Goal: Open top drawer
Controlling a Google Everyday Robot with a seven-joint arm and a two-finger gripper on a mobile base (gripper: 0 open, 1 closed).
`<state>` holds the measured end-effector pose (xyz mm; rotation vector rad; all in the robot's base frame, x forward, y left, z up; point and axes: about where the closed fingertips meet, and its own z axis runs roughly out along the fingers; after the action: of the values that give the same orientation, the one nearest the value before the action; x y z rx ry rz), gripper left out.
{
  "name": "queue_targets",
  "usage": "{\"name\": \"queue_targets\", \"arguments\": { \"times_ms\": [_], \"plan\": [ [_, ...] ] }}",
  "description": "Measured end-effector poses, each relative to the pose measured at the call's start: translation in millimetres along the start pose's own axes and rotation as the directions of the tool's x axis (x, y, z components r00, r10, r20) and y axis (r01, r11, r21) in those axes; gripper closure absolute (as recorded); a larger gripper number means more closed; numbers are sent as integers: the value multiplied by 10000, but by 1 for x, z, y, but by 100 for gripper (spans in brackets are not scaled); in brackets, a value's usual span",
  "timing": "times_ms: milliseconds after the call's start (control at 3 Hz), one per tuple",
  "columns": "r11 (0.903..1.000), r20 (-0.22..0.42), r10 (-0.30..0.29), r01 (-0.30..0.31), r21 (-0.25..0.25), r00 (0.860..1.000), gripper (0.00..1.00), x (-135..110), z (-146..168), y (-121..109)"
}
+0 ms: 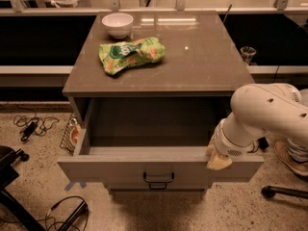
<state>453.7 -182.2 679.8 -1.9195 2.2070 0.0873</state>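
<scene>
The top drawer (120, 170) stands pulled far out of the grey-brown cabinet, showing a deep plain grey interior (149, 129). Its small dark bar handle (159, 179) sits at the middle of the front. My gripper (217, 159) is at the right end of the drawer's top front edge, its pale fingers touching the rim, at the end of my white arm (269, 112). The lower drawers are hidden beneath the open front.
A white bowl (118, 24) and a green snack bag (131, 55) lie on the cabinet top (202, 57). Cables (31, 125) lie on the floor at left. A chair base (284, 191) stands at right, dark legs (12, 196) at lower left.
</scene>
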Motion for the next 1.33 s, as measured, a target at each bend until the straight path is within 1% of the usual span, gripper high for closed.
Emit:
{"name": "queue_targets", "arguments": {
  "times_ms": [333, 667, 1000, 1333],
  "plan": [
    [9994, 111, -221, 224, -278, 9997, 100, 12, -12, 30],
    [9994, 111, -221, 224, -278, 9997, 100, 12, -11, 30],
    [9993, 104, -233, 236, -275, 9997, 85, 11, -12, 31],
    [9993, 96, -247, 250, -272, 9996, 62, 11, -12, 31]
  ]
}}
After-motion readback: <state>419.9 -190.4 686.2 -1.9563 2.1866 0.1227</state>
